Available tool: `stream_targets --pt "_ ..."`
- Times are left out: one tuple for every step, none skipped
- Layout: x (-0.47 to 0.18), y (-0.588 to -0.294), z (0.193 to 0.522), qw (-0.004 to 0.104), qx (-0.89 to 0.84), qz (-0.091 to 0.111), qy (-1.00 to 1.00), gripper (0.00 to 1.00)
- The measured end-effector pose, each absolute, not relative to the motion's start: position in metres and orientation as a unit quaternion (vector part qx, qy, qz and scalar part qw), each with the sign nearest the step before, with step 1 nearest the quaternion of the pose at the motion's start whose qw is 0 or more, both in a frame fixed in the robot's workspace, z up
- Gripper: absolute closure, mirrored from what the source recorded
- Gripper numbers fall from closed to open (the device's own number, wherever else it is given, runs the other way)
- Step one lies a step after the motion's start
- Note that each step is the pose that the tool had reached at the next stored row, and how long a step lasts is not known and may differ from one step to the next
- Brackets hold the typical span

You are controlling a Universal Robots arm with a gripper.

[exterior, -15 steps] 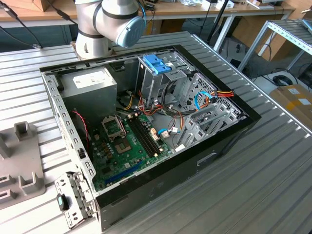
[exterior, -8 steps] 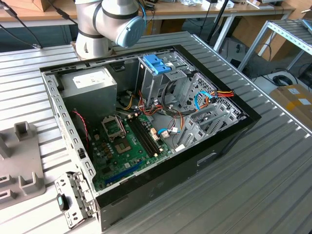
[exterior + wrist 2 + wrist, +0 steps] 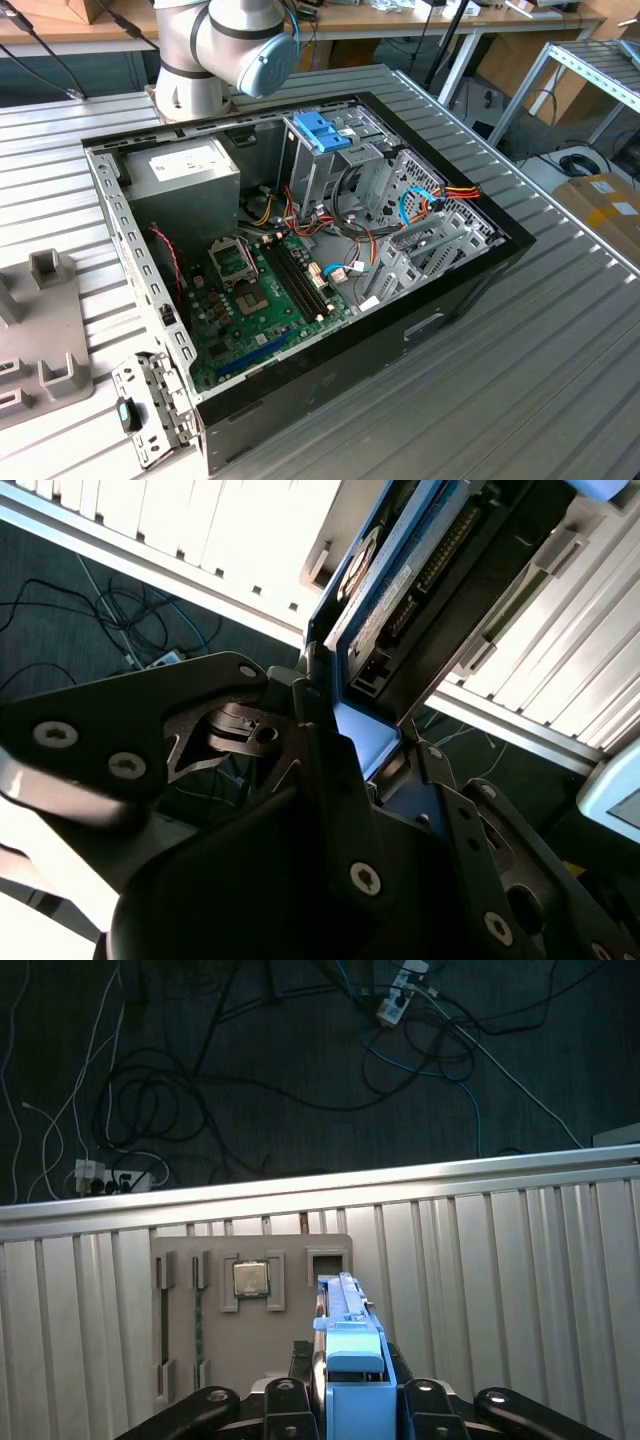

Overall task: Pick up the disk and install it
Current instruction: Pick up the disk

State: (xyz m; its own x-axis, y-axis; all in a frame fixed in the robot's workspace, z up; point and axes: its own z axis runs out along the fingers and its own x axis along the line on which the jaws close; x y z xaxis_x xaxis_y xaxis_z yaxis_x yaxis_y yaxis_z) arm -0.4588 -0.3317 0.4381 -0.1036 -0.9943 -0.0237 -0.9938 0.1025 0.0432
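Nothing readable. White label on power supply box, sticker on disk: print illegible on both.

Diffuse light lit the exterior view evenly; the ribbed table carried a soft sheen and the computer case held shallow shadow inside. In the second wrist view the table was overexposed to white, the gripper nearly black. The floor in the first wrist view was dim.
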Motion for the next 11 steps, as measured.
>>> stream_targets --pt "-0.4588 -0.3317 0.4381 0.006 0.669 -0.024 -0.742 0.63" --pt "-0.4588 -0.3317 0.4381 0.006 0.669 -0.024 -0.742 0.63" --pt "-0.4588 -0.3317 0.4382 0.006 0.669 -0.024 -0.742 0.63" --pt "-0.4588 -0.3317 0.4382 0.006 0.669 -0.024 -0.742 0.63" --pt "-0.4588 -0.3317 0.4382 0.006 0.669 -0.024 -0.742 0.63" --pt "-0.4588 -0.3317 0.4383 0.006 0.669 -0.024 -0.742 0.63" --pt "-0.4588 -0.3317 0.4383 0.006 0.669 -0.024 -0.742 0.63" --pt "-0.4589 -0.3317 0.4384 0.006 0.669 -0.024 -0.742 0.63" --pt "-0.4589 -0.3317 0.4385 0.006 0.669 -0.024 -0.742 0.63" --pt "-0.4589 -0.3317 0.4389 0.006 0.669 -0.024 -0.742 0.63" --pt "-0.4588 -0.3317 0.4392 0.006 0.669 -0.024 -0.742 0.63"
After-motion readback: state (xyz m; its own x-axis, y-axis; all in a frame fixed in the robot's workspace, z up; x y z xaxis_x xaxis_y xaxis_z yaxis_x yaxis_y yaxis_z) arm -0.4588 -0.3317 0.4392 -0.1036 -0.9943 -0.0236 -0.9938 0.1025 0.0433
